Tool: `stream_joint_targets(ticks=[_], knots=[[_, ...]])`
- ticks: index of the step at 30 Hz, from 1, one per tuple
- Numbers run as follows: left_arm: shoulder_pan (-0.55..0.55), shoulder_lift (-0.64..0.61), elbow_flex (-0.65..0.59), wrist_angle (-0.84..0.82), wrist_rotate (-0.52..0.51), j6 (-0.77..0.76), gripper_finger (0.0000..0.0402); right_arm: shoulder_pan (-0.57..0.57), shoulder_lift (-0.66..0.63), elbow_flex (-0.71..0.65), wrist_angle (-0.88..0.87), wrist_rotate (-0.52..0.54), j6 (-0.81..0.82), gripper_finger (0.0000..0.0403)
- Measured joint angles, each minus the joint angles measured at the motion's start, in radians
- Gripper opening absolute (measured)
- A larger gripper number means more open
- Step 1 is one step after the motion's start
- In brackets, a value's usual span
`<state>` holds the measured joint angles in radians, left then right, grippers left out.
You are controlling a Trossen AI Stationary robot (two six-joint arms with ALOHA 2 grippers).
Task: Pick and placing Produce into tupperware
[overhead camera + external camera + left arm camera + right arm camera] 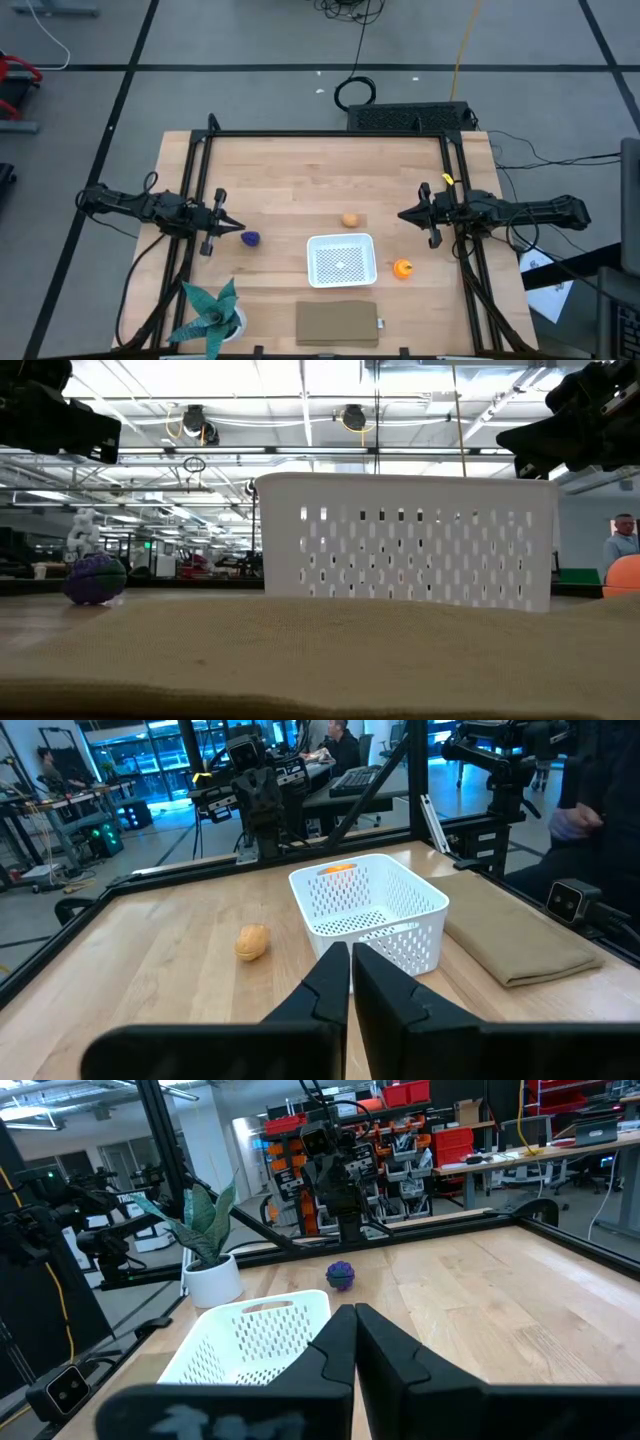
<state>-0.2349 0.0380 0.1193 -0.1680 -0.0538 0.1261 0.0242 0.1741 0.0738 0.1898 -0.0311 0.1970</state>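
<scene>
Three produce pieces lie on the bench (300, 165) from above, all outside the white tupperware (341, 260): we see the purple piece (250, 239) just beside the left end effector (232, 228), the tan-yellow piece (349, 220) just behind the tupperware, and the orange piece (402, 268) at its right, near the right end effector (406, 214). At bench level we find the tupperware in the middle, the purple piece left of it. Through both wrist cameras we see each end effector's fingers pressed together, holding nothing.
</scene>
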Motion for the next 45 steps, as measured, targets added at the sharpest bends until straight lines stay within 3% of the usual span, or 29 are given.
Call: stream_joint_targets(ticks=[37, 45], knots=[[0.000, 0.000, 0.000, 0.000, 0.000, 0.000, 0.0021, 0.000, 0.000, 0.000, 0.019, 0.000, 0.000, 0.0000], [0.000, 0.000, 0.000, 0.080, 0.000, 0.026, 0.0021, 0.000, 0.000, 0.000, 0.016, 0.000, 0.000, 0.0000]])
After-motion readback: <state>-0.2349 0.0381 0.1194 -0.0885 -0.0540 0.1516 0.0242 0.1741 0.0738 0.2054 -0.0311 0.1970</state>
